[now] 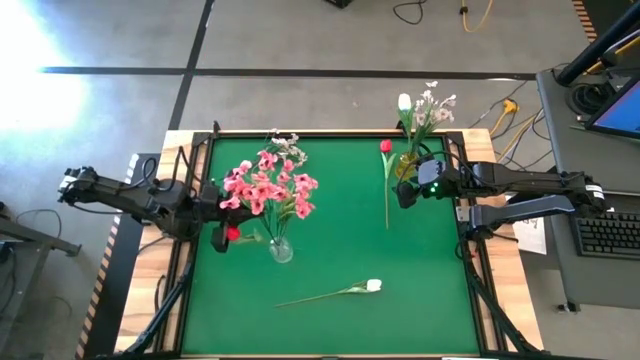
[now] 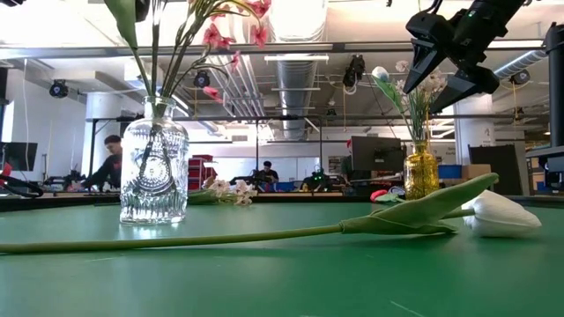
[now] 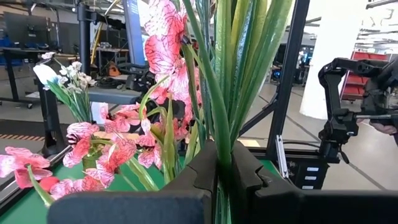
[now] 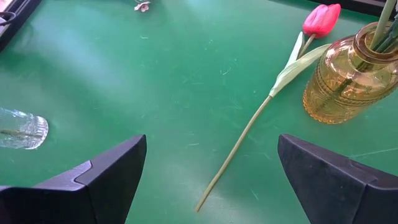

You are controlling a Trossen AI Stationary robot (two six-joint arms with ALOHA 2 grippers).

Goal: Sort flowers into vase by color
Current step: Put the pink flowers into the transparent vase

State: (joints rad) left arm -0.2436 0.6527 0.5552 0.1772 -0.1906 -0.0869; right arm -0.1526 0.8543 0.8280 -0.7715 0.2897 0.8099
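From above I saw the left gripper point(image 1: 222, 238) pinching green stems beside the clear vase point(image 1: 281, 249) of pink flowers point(image 1: 268, 187). Low view – a white tulip point(image 2: 499, 214) lay on the green table point(image 2: 282, 273). Right wrist – the right gripper point(image 4: 211, 177) spread wide above the red tulip point(image 4: 321, 20) beside the amber vase point(image 4: 348, 78).

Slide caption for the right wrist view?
Open right gripper hovers over a red tulip lying beside the amber vase.
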